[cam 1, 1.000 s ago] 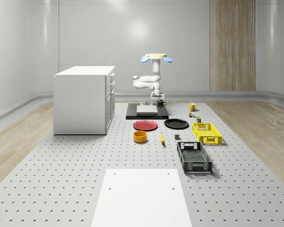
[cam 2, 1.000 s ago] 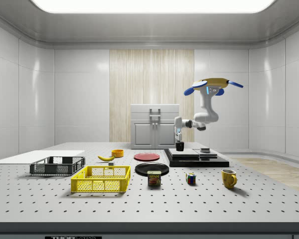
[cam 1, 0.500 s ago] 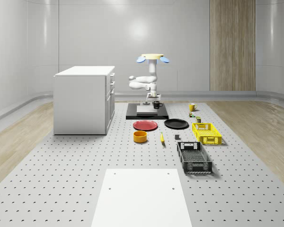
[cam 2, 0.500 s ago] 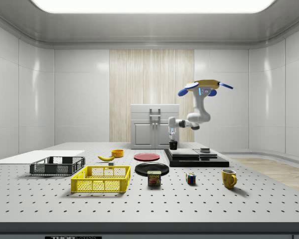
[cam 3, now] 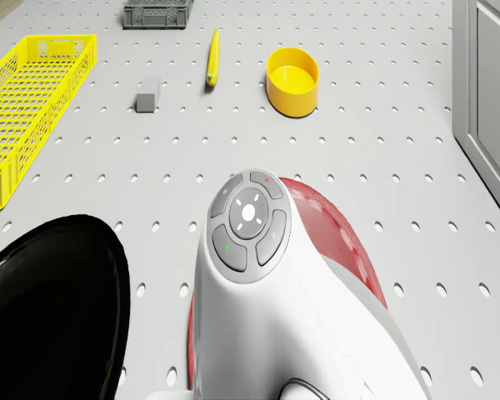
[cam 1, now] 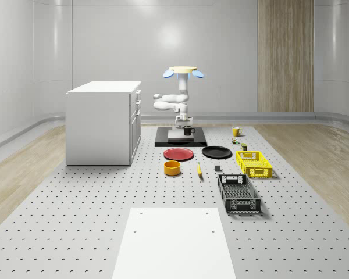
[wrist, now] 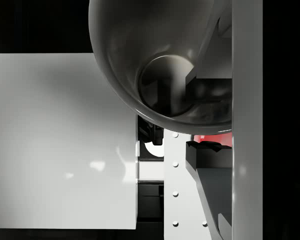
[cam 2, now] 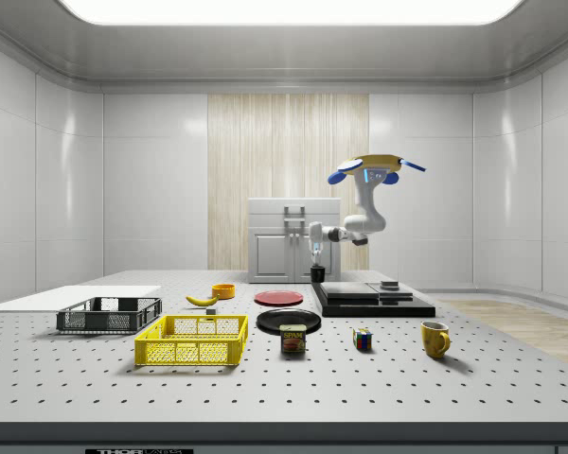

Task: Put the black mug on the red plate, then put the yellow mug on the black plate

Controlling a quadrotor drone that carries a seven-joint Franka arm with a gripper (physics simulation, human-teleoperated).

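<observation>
Carrying the black mug (cam 2: 317, 274) to the red plate (cam 1: 178, 154) calls, by my reckoning, for keeping it upright and level until it hangs squarely over the plate's middle, then lowering it gently before letting go. Hovering above the dark platform (cam 1: 181, 139), the drone (cam 2: 376, 166) reaches its arm toward the plates, and the gripper (cam 2: 315, 265) has its fingers closed on the mug's rim, holding it clear of the table (cam 1: 104, 197).

The drone (cam 1: 183, 71) is showing a flat yellow body with round blue rotors. Its arm (cam 2: 348, 225) is looking white, smooth and chunky. A grey button pad (cam 3: 247, 220) is sitting on one link.
</observation>
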